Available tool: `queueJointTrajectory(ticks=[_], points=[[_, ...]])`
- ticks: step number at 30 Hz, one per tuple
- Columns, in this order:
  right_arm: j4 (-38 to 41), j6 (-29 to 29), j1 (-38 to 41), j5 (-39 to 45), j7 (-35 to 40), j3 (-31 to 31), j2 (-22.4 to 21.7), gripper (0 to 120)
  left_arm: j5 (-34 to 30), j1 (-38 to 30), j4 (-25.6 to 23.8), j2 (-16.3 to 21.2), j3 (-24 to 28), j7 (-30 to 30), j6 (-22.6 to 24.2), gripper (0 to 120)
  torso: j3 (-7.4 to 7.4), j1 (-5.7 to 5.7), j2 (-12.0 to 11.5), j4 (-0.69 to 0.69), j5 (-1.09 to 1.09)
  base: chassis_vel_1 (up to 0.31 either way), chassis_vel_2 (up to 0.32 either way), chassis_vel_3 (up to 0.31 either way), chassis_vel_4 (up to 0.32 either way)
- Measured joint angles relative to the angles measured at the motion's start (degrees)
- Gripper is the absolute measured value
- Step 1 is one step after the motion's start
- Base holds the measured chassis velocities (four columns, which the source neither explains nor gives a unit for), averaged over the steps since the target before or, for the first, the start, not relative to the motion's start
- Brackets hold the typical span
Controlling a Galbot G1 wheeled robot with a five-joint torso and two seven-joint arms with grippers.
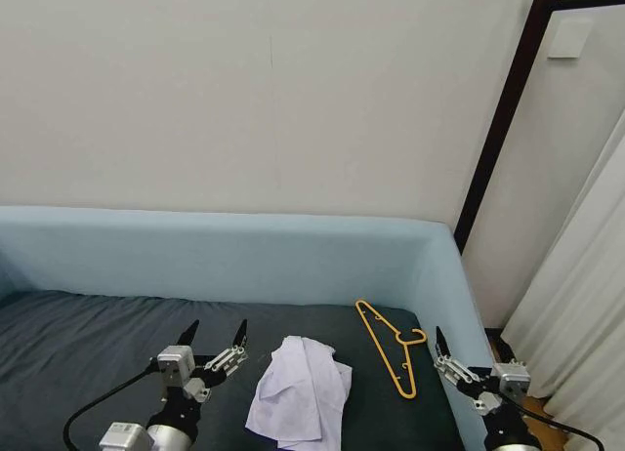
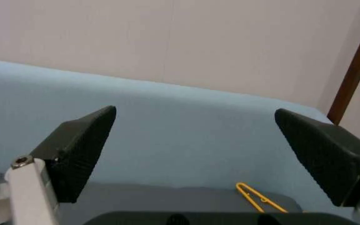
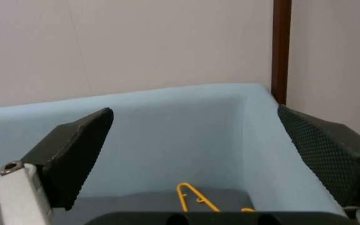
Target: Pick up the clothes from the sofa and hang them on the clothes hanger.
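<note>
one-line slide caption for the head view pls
Head view: left gripper and right gripper open at the sofa, flanking a crumpled white garment and a yellow hanger lying flat.

Both arms raised, left pincer [image 1: 217, 329] and right pincer [image 3: 194, 111] spread wide.

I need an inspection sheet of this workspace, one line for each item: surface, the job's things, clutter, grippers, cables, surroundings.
Surface: sofa with a pale blue back and a dark grey seat.
Job's things: white garment lies crumpled on the seat; yellow hanger lies flat to its right, apart from it.
Clutter: nothing seen.
Grippers: left gripper open, over the seat to the left of the garment; right gripper open, by the sofa's right arm, to the right of the hanger. Both hold nothing.
Cables: black cable loops from the left arm; second cable runs by the right arm.
Surroundings: plain wall, dark door frame, white curtain.
</note>
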Motion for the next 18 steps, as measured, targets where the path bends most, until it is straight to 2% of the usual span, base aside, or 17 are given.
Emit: queueJointTrajectory(ticks=[4, 7, 13, 18], points=[[0.5, -2.7, 0.0, 2.4, 0.7, -0.5, -0.2, 100, 1.1, 0.7, -0.2, 0.1, 0.0, 1.0, -0.3, 100, 0.0, 0.0, 0.0, 0.0, 0.01, 0.0, 0.0, 0.0, 0.0], [2.8, -8.7, -0.7, 10.5, 5.6, -2.0, -0.7, 100, 1.1, 0.6, 0.3, 0.1, 0.1, 0.6, -0.1, 100, 0.0, 0.0, 0.0, 0.0, 0.0, 0.0, 0.0, 0.0, 0.0], [3.1, -7.2, -1.9, 13.1, 3.4, -1.5, -0.6, 100, -0.9, -0.2, 1.6, 0.0, 1.7, -0.9, -0.4, 100, 0.0, 0.0, 0.0, -0.01, 0.01, 0.0, 0.0, 0.0, 0.0], [6.4, -9.4, -2.3, 19.8, 4.4, -1.4, -1.3, 100, -2.5, -0.9, 1.7, -0.2, 1.9, -1.0, -0.3, 100, 0.0, 0.0, 0.0, -0.01, 0.0, 0.0, 0.0, 0.0, 0.0]])
